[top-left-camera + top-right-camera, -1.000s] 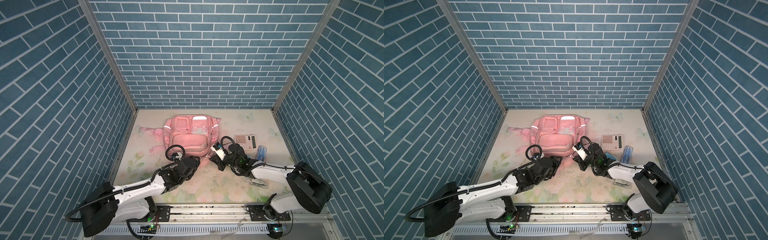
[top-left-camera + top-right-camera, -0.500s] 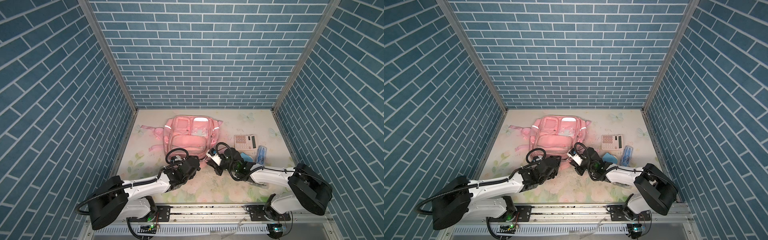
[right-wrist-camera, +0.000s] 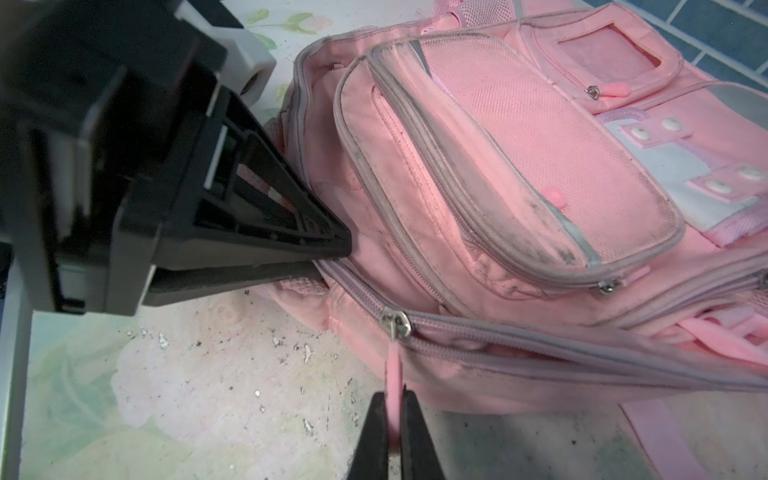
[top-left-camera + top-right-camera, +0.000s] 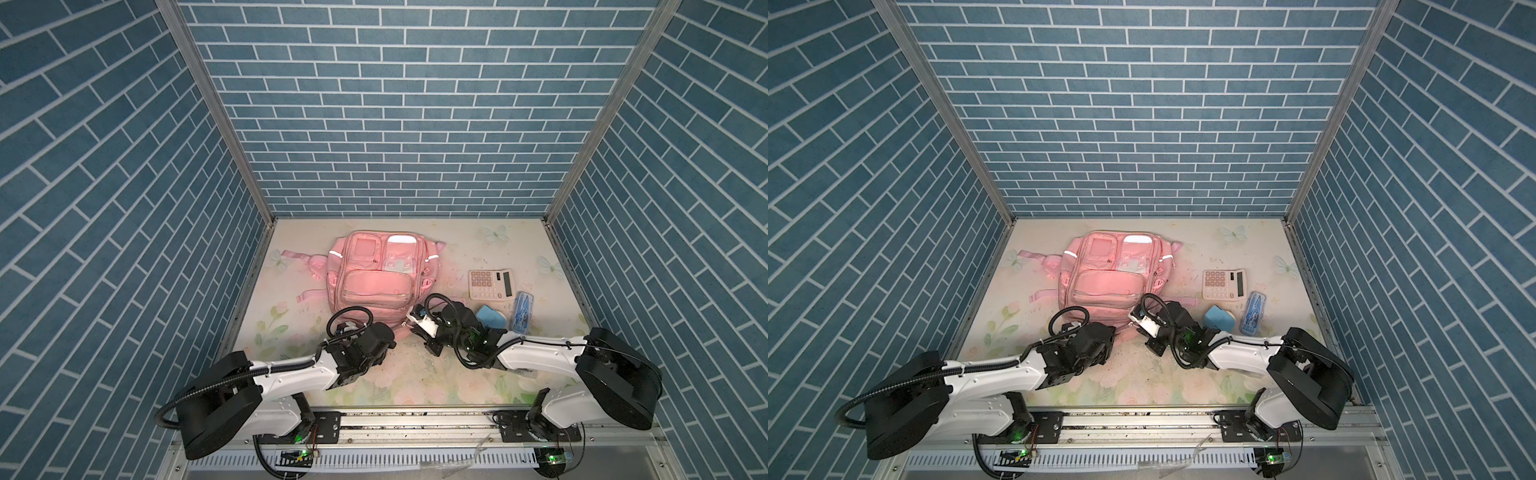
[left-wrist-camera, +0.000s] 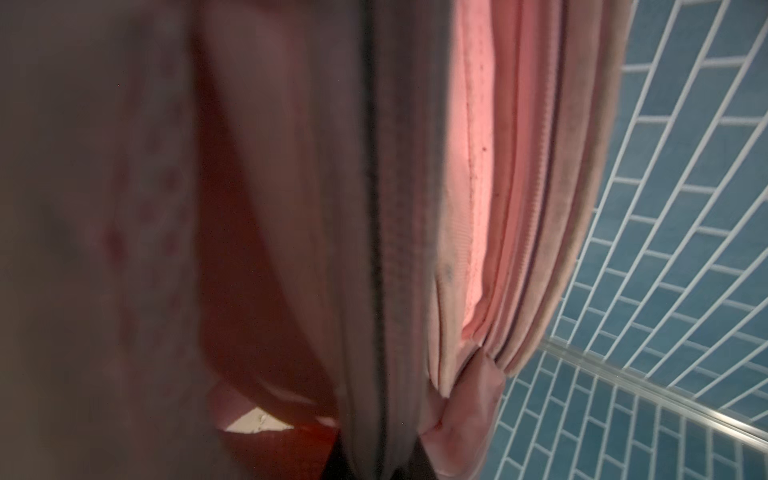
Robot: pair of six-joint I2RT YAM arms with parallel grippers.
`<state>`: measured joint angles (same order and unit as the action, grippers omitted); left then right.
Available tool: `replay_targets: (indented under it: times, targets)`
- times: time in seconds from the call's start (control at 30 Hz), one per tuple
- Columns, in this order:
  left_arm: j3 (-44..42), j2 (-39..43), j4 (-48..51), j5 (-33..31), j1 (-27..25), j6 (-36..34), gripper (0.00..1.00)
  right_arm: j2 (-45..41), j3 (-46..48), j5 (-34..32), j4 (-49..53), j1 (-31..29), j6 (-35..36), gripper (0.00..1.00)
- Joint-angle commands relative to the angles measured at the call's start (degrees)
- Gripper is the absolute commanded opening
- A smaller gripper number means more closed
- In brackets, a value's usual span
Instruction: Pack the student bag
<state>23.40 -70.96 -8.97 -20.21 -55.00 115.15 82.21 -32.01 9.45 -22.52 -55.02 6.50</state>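
My right jaws pinch tight on the pink zipper pull [image 3: 392, 370] at the near edge of the bag [image 4: 374, 286]. My left jaws clamp the bag's fabric rim beside it. The bag lies flat on the counter [image 4: 461, 245].

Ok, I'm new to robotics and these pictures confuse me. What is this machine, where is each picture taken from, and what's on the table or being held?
These are two white robot arms, each ending in a two-fingered gripper. Both top views look down from overhead. The other two pictures come from cameras on the wrists. On the floral table lie the pink student bag, a calculator, a small blue item and a clear case of drawing tools. In the right wrist view the right gripper is shut on the bag's pink zipper pull, and the left gripper pinches the bag's edge beside that zipper. The left wrist view shows pink fabric, close up, and the blue tiled wall on the right.
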Motion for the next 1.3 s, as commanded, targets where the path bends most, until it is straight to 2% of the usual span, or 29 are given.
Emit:
replay_targets:
  times: [0.0,0.17,0.5,0.73,1.27]
  targets:
    - [-2.4,2.0,2.0,-1.2,0.9,-1.2,0.0,-2.0,1.2,-0.7,-2.6,-0.6,2.1,0.0]
    - [-4.5,5.8,1.8,-1.2,1.5,-3.3,0.0,-3.7,3.3,-2.1,-4.8,1.3,0.5,0.0]
    - [-6.3,12.3,3.0,1.1,1.7,-6.2,0.0,-5.2,6.2,4.7,-6.0,13.5,-3.3,0.0]
    - [-5.9,15.2,4.2,1.1,1.6,-6.8,0.0,-1.8,3.2,7.2,-4.2,21.7,-4.9,0.0]
    - [-5.8,16.6,3.1,1.1,0.8,-7.4,0.0,9.1,-6.9,6.1,0.2,27.6,-6.8,0.0]
